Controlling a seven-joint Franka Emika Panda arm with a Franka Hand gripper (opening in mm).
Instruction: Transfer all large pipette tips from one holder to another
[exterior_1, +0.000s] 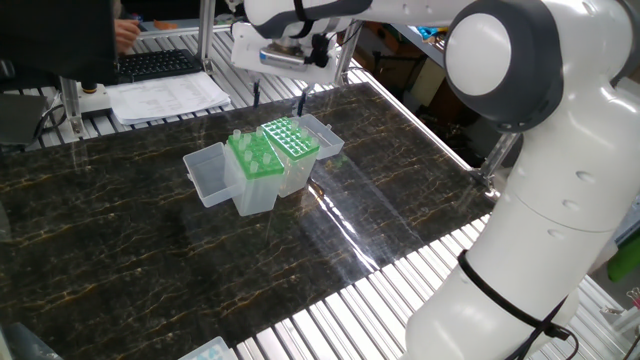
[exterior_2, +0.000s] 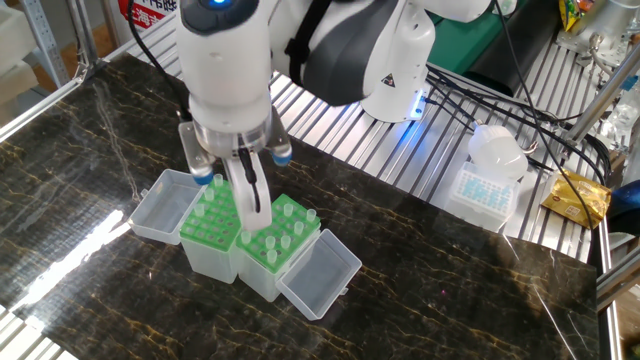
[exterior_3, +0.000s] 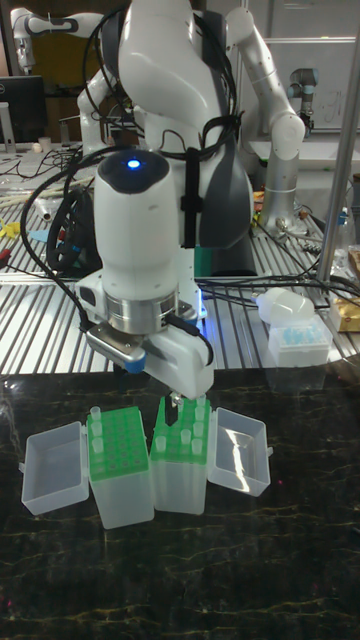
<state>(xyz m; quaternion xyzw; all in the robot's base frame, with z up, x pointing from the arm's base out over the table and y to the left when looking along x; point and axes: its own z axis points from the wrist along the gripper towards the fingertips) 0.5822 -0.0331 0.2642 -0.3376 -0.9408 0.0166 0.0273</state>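
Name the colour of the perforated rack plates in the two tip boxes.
Bright green rack plates, clearest in the other fixed view.

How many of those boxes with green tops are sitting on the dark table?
2, side by side on the table, lids open: one box and its neighbour. None looks hidden.

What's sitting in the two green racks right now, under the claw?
Both green racks hold several upright large pipette tips, with many holes vacant. The claw hangs just above them and covers the middle, where the two racks meet, so a full count is not possible.
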